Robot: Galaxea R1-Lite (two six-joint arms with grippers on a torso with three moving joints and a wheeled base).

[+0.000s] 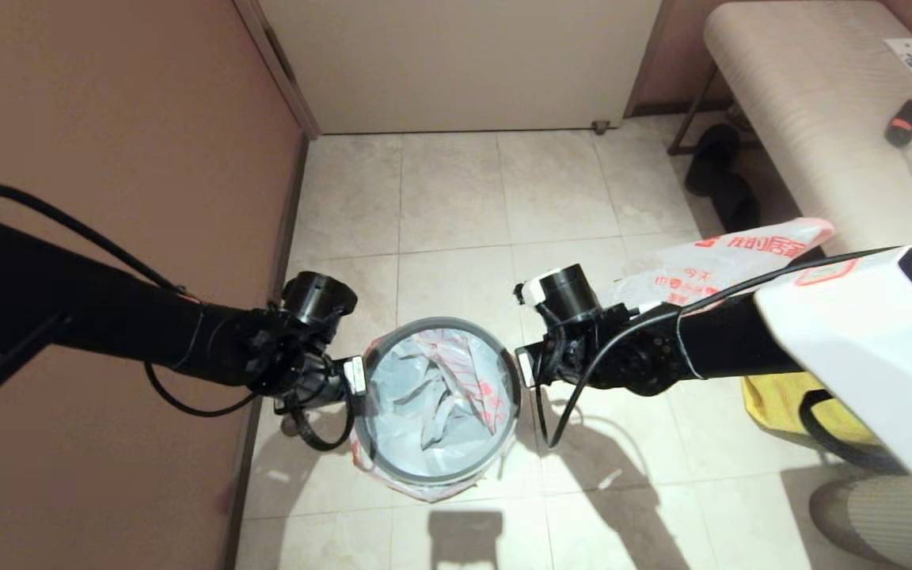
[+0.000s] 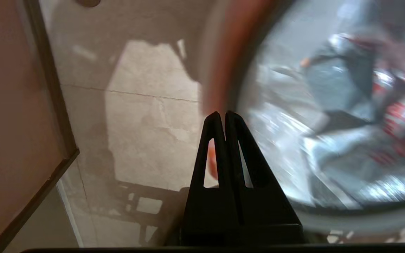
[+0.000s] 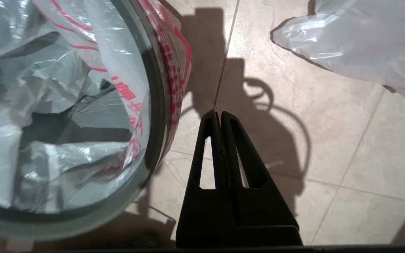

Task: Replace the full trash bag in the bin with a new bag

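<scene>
- Head view showed the small round grey plastic bin [image 1: 440, 443] on the tiled floor [image 1: 456, 198], between the two arms, with a thin grey hoop [image 1: 438, 326] on its rim.
- A thin translucent white plastic bag with pink-red edge [image 1: 444, 396] lined the bin, and its edge was folded out under the hoop; it looked like the new bag, already in place.
- The lumpy white bag with bold red logo [image 1: 729, 261], probably the full one, lay apart on the floor behind the right arm, near the beige bench [image 1: 804, 119].
- The left gripper [image 2: 222, 114] was just beside the left side of the rim, with the fingers pressed together and holding nothing.
- The right gripper [image 3: 217, 113] was just beside the right side of the rim, also closed and empty.
- I judged the step to be the last one: hoop seated, arms near the rim.
- The next move, I think, called for lifting both arms away without catching the folded edge.
- Room was tight on the left, where the brown wall [image 1: 108, 119] was near; ahead the floor was open.
</scene>
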